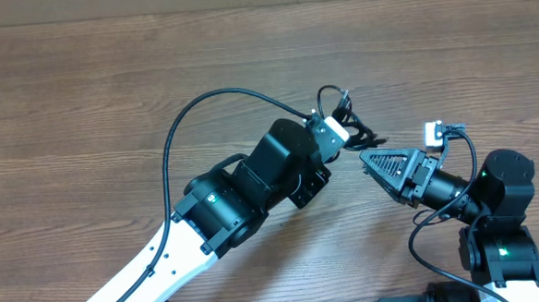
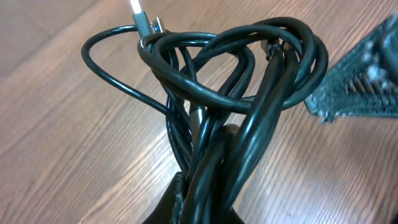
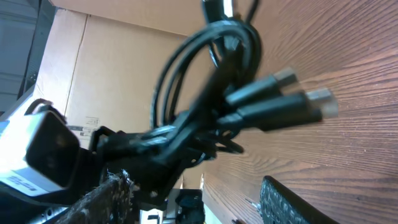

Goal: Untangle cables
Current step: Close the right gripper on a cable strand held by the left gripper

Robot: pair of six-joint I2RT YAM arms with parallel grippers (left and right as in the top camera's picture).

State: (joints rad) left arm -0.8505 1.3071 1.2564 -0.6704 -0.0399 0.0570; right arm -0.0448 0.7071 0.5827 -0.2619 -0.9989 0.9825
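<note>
The cables (image 1: 350, 119) are a small knotted bundle of thin black cords, lifted off the wooden table just right of centre. My left gripper (image 1: 341, 134) is shut on the bundle. In the left wrist view the loops (image 2: 236, 93) rise out of the jaws (image 2: 208, 199), with a silver plug (image 2: 147, 22) at the top. My right gripper (image 1: 368, 158) is open, pointing left just below and right of the bundle, not touching it. In the right wrist view the bundle (image 3: 205, 118) hangs ahead of the spread fingers (image 3: 193, 190), with two plug ends (image 3: 305, 102) sticking out to the right.
The wooden table (image 1: 82, 96) fills the overhead view. The left arm's thick black wire (image 1: 183, 128) arcs over the table. A cardboard box (image 3: 124, 62) shows behind the bundle in the right wrist view. A right finger (image 2: 357, 90) shows at the right edge of the left wrist view.
</note>
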